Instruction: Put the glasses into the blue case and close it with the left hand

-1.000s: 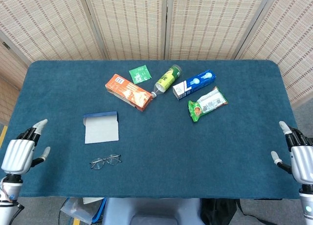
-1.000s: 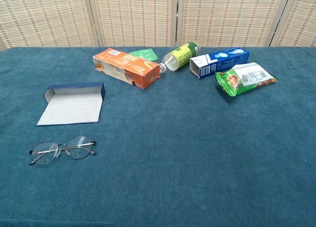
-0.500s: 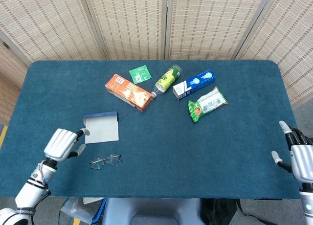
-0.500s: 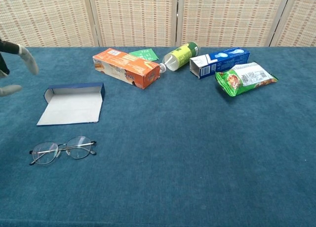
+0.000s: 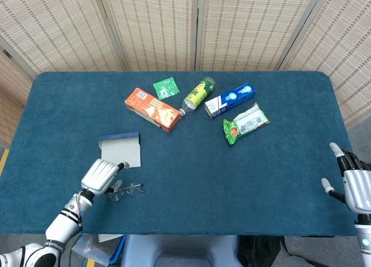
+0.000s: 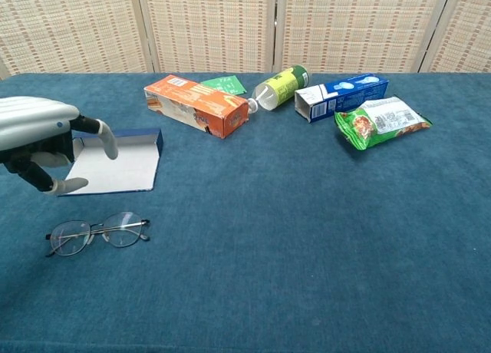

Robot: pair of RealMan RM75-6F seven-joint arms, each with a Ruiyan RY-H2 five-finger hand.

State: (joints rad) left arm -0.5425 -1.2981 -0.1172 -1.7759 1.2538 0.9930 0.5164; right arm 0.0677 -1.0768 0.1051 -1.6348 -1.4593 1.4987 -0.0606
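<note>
Reach step in hand: left hand (image 6: 42, 142) poised above thin wire-framed glasses (image 6: 97, 233), fingers loosely spread, nothing held. Glasses laid flat at 6 o'clock of open blue rectangular case (image 6: 113, 163), apparently untouched. Next: descent, pinch on frame. Right hand (image 5: 355, 186) spread, idle.

Glasses (image 6: 97, 233): thin wire frame, round clear lenses, lying flat on the blue cloth near the front-left edge. Blue case (image 6: 113, 163): open flat, pale lining up, just behind the glasses, not touching.
</note>
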